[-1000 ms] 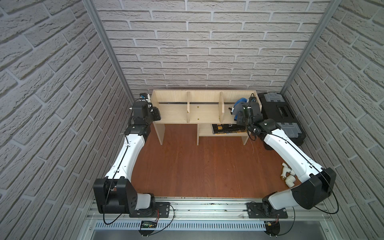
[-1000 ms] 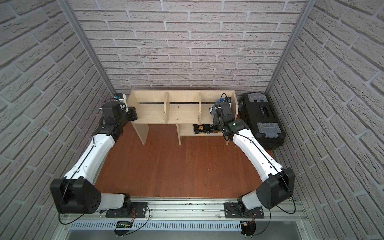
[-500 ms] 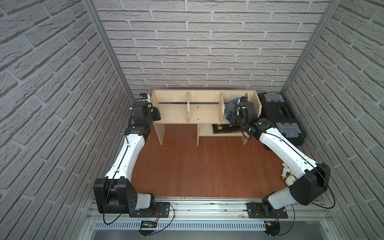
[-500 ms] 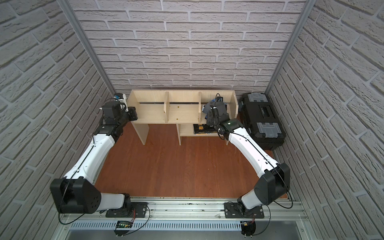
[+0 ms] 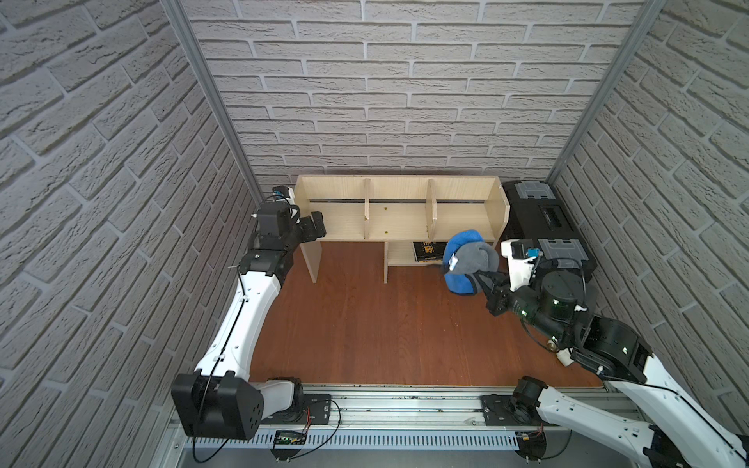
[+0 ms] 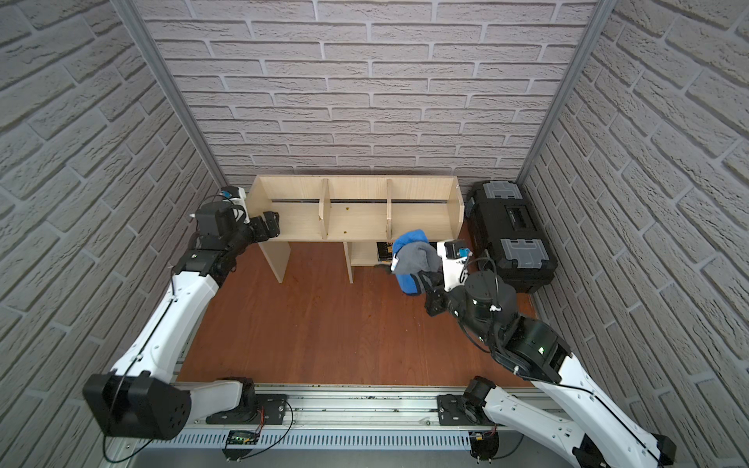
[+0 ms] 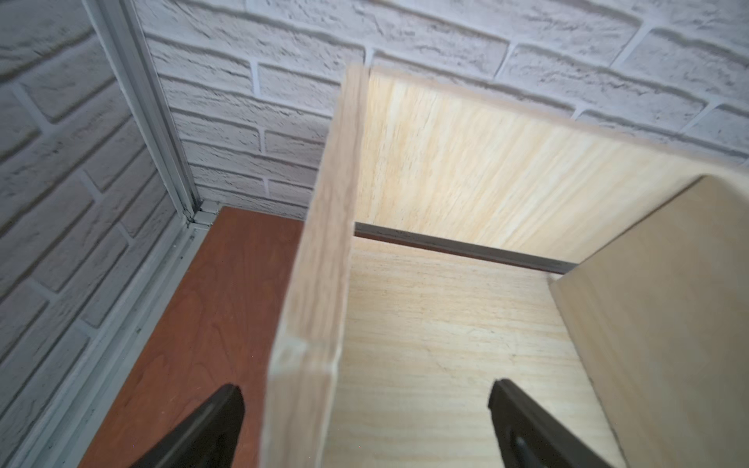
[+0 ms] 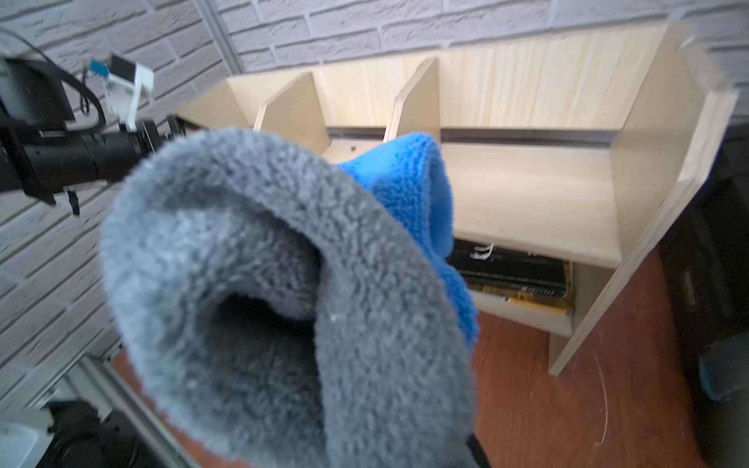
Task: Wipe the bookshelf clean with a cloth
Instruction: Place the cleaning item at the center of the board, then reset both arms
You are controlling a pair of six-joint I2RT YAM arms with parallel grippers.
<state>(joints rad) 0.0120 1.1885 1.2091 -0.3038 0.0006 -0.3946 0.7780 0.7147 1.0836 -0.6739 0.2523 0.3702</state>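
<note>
Bookshelf: the light-wood bookshelf (image 5: pixel 397 219) stands against the back brick wall, upper middle of both top views (image 6: pixel 352 219), on the red-brown table (image 5: pixel 364 324). Two upright dividers split its top tier into three bays.
Cloth: the cloth (image 5: pixel 466 259) is bunched, with grey and bright blue both showing and a small white tag. It hangs right of centre in both top views (image 6: pixel 413 259), in front of the right bay's front edge and the lower shelf. Whether it touches the wood cannot be told. It fills the lower left of the right wrist view (image 8: pixel 283 283).
Right claw: the right claw (image 5: pixel 484 279) is clamped on the cloth's near side.
Left claw: the left claw (image 7: pixel 364 387) stands wide apart, straddling the bookshelf's left end panel. One finger (image 7: pixel 210 421) is outside over the table, the other inside the left bay.
Lower shelf: a dark book (image 5: pixel 427 249) lies flat, partly behind the cloth.
Toolbox: a black toolbox (image 5: pixel 543 219) sits just beside the bookshelf's right end.
</note>
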